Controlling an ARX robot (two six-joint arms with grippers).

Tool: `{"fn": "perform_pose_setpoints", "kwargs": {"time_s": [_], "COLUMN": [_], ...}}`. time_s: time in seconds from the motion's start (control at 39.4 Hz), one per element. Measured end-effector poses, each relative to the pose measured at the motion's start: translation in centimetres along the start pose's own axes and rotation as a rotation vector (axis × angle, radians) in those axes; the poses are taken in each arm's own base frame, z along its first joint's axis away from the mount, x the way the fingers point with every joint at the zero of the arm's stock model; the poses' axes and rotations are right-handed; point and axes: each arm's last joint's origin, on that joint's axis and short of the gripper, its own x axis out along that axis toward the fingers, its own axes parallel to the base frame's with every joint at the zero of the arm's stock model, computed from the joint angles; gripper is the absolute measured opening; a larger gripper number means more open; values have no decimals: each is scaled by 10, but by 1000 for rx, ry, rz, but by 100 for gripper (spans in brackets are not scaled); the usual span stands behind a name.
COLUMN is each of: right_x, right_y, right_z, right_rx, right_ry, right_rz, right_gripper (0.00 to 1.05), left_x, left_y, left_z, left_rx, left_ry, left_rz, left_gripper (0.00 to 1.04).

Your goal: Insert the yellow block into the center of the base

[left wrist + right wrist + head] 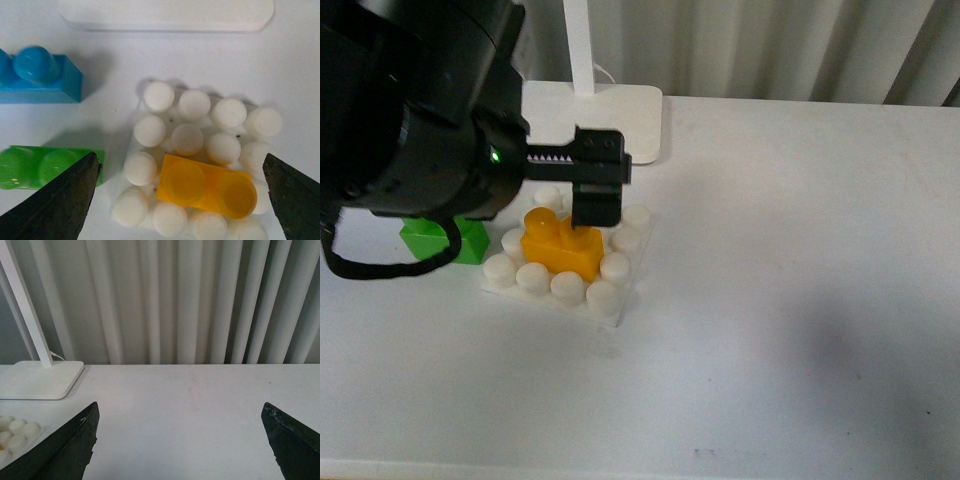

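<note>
The yellow block (pixel 560 245) sits on the white studded base (pixel 610 300), on inner studs with white studs round it. In the left wrist view the yellow block (pixel 205 186) lies directly below and between my open left fingers (pixel 60 200), and the base (pixel 150 131) fills the middle. My left gripper (pixel 585 200) hovers just above the block, open and apart from it. My right gripper (pixel 180 410) is open and empty over bare table, with a corner of the base (pixel 15 435) at its side.
A green two-stud brick (pixel 445 240) lies beside the base, also seen from the left wrist (pixel 50 167). A blue brick (pixel 40 75) lies beyond it. The white lamp foot (pixel 595 120) with its pole stands behind the base. Grey curtains (pixel 175 300) back the table.
</note>
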Motion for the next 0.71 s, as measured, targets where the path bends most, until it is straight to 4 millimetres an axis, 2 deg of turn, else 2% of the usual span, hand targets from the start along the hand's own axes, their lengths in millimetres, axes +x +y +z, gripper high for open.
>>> {"fn": "perform_pose_setpoints", "kwargs": {"time_s": [0.2, 0.36, 0.43, 0.51, 0.58, 0.66, 0.71], "right_x": [0, 0, 0, 0, 0, 0, 0], "right_y": [0, 0, 0, 0, 0, 0, 0], "right_z": [0, 0, 0, 0, 0, 0, 0], "right_rx": [0, 0, 0, 0, 0, 0, 0], "right_ry": [0, 0, 0, 0, 0, 0, 0], "right_rz": [0, 0, 0, 0, 0, 0, 1], "right_gripper": [95, 95, 95, 95, 95, 95, 95], "left_x": [-29, -80, -108, -130, -147, -159, -159], "left_y": [12, 41, 67, 93, 108, 117, 119], "left_z": [4, 10, 9, -1, -11, -23, -34], "left_rx": [-25, -93, -154, -141, -115, -74, -48], "left_ry": [-44, -169, -251, -513, -671, -756, -749], "left_rz": [-11, -13, -5, 2, 31, 57, 57], "left_gripper": [98, 98, 98, 84, 73, 57, 45]}}
